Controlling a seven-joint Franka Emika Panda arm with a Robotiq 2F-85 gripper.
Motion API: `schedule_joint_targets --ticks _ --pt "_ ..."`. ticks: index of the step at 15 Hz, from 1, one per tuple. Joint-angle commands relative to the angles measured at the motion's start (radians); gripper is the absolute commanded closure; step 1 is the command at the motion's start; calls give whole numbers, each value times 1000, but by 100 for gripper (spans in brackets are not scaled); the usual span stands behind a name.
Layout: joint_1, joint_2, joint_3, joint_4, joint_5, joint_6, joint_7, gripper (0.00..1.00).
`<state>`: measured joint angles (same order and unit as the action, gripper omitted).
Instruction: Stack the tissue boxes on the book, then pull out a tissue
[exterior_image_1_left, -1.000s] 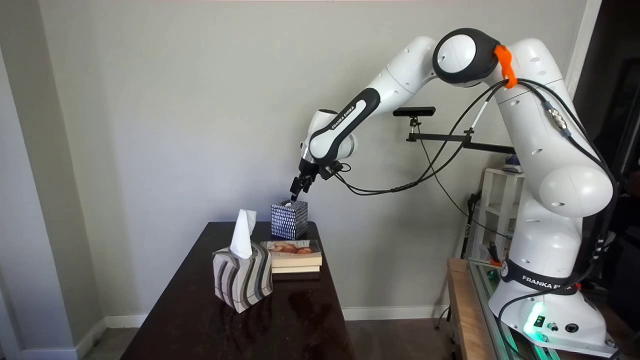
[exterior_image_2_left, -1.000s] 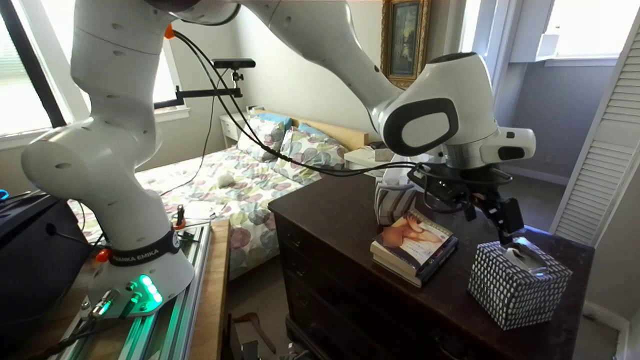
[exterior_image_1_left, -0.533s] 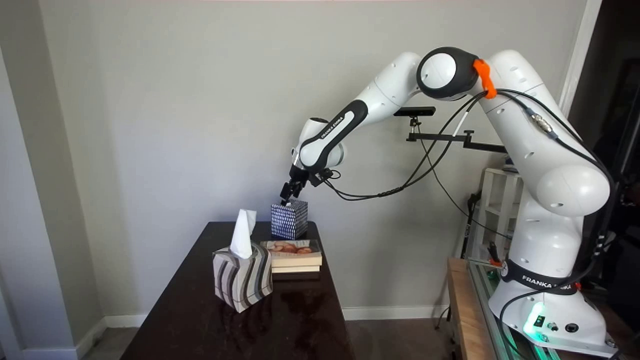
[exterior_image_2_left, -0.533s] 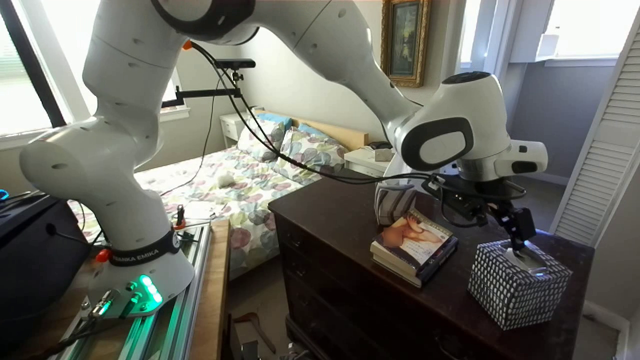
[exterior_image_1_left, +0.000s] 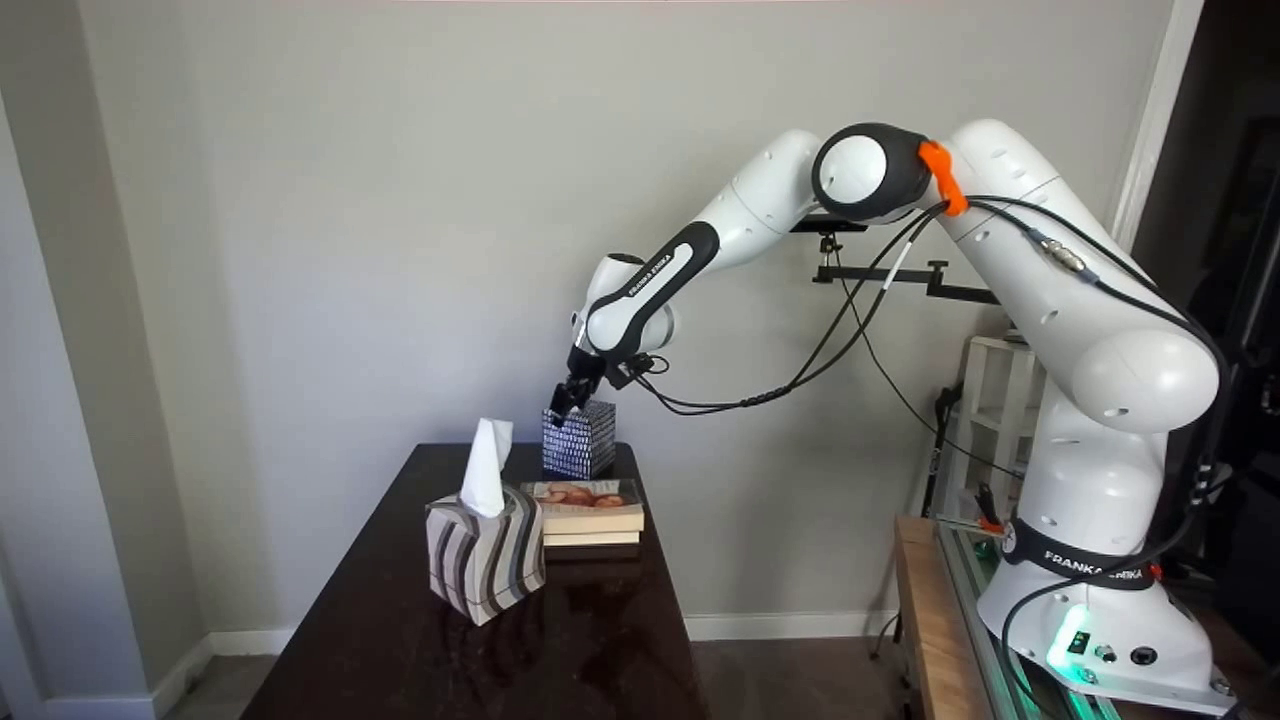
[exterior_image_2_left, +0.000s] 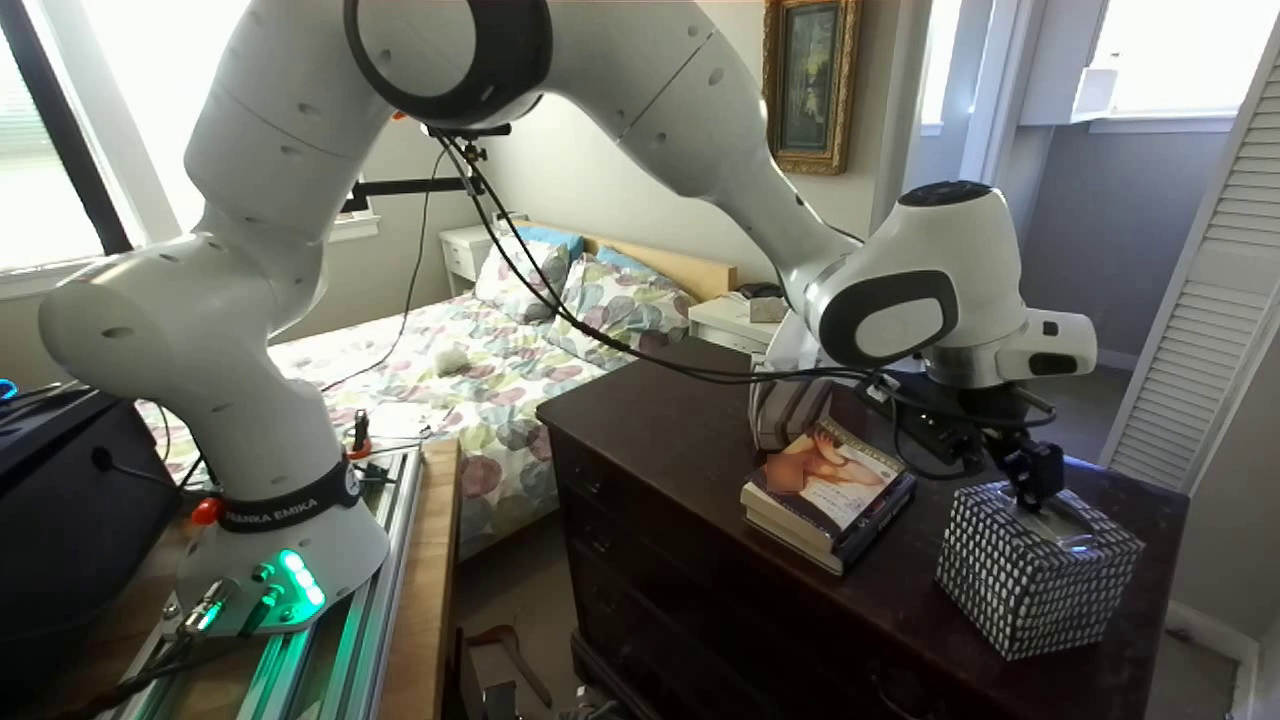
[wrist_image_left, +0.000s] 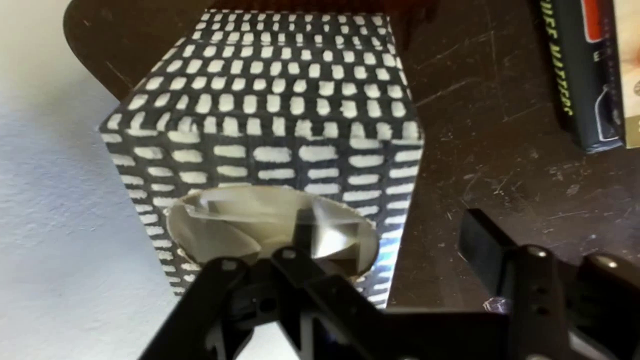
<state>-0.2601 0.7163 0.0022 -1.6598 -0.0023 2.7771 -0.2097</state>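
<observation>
The black-and-white patterned tissue box (exterior_image_1_left: 588, 442) stands upright at the far end of the dresser, and it also shows in an exterior view (exterior_image_2_left: 1040, 590) and the wrist view (wrist_image_left: 280, 90). My gripper (wrist_image_left: 392, 235) is open. One finger is at, and seems to reach into, the box's oval opening; the other is outside the box, above the dresser top. The gripper also shows low over the box in both exterior views (exterior_image_1_left: 565, 400) (exterior_image_2_left: 1035, 485). The striped tissue box (exterior_image_1_left: 485, 560), with a white tissue (exterior_image_1_left: 487, 470) sticking up, stands beside the stacked books (exterior_image_2_left: 830, 490).
The dark dresser (exterior_image_1_left: 390, 620) carries both boxes and the books. The top book's spine (wrist_image_left: 565, 75) is at the right of the wrist view. The wall (exterior_image_1_left: 350, 250) rises behind the dresser's far end. A bed (exterior_image_2_left: 480, 390) lies beyond it in an exterior view.
The open gripper has moved down and outward along the patterned box, from above its top to the oval opening there. The boxes and books have not moved.
</observation>
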Motion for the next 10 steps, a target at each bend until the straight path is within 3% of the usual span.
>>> schedule_joint_targets --ticks 1,7,10 --pt "-20 15 33 32 34 -41 -16 53" --pt "-51 -57 64 -14 54 -86 -49 96" --pt "-61 -105 59 -39 54 -100 -63 100"
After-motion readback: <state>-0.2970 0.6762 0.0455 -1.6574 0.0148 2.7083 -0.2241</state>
